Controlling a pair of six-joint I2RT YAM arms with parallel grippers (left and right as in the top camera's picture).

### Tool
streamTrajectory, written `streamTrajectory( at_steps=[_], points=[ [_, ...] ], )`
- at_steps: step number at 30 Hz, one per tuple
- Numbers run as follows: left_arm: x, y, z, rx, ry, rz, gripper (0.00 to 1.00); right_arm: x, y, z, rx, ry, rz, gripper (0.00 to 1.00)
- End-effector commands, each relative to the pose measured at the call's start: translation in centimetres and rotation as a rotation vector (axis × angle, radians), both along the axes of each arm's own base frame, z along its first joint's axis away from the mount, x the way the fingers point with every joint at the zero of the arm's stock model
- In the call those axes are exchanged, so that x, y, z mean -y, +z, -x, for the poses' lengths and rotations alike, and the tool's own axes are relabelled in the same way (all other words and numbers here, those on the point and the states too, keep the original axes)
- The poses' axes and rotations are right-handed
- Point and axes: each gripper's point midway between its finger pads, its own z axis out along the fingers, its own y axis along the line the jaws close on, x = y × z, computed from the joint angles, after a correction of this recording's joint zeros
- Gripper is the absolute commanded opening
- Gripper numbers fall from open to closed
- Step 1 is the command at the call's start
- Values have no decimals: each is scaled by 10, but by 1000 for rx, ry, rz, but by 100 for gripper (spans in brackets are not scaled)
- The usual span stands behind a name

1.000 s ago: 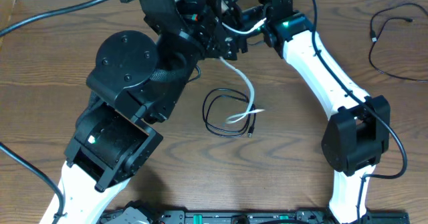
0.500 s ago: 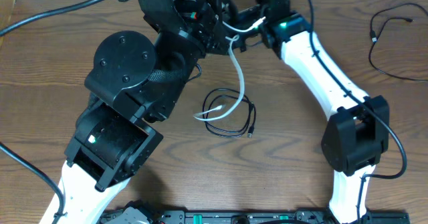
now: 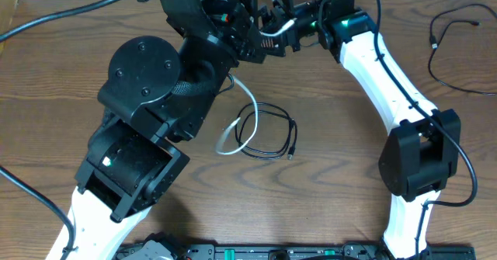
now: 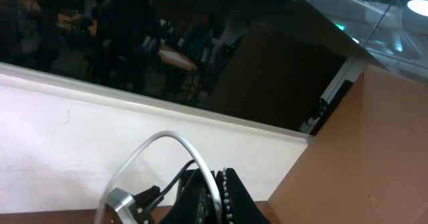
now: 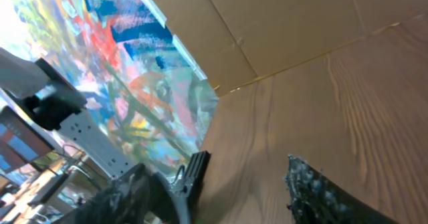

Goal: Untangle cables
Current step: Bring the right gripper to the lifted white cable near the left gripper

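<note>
Slack white cable [image 3: 250,105] drops from the left gripper [image 3: 262,44], whose jaws are clamped on it, toward the robot across the black cable [image 3: 293,136] coiled on the desk [image 3: 349,175], while the right gripper [image 3: 299,29], jaws apart and empty, is just beside the raised end.

The left arm [image 3: 147,74] rises from the near-left corner and folds steeply toward the far middle, where the left gripper [image 4: 215,177] is pinched tight on the white cable [image 4: 160,140]. The right arm [image 3: 380,66] comes up from the near right in one long bend to the same far spot. The right gripper [image 5: 247,184] has its fingers spread apart, with nothing between them.
</note>
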Motion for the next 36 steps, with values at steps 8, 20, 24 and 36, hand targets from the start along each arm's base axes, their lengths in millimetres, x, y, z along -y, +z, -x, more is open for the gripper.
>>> streamTrajectory(
  at_steps=[8,20,24,36],
  points=[
    [-26,3,-14,7,77,6,7,-17,3,18,4,60,-7,68],
    [-41,-2,-25,-7,137,-1,8,-25,3,26,3,82,-7,68],
    [-41,-1,-25,-7,136,0,8,-29,3,30,4,94,-7,68],
    [-40,-6,-26,-31,128,16,8,-41,6,41,45,126,-24,67]
  ],
)
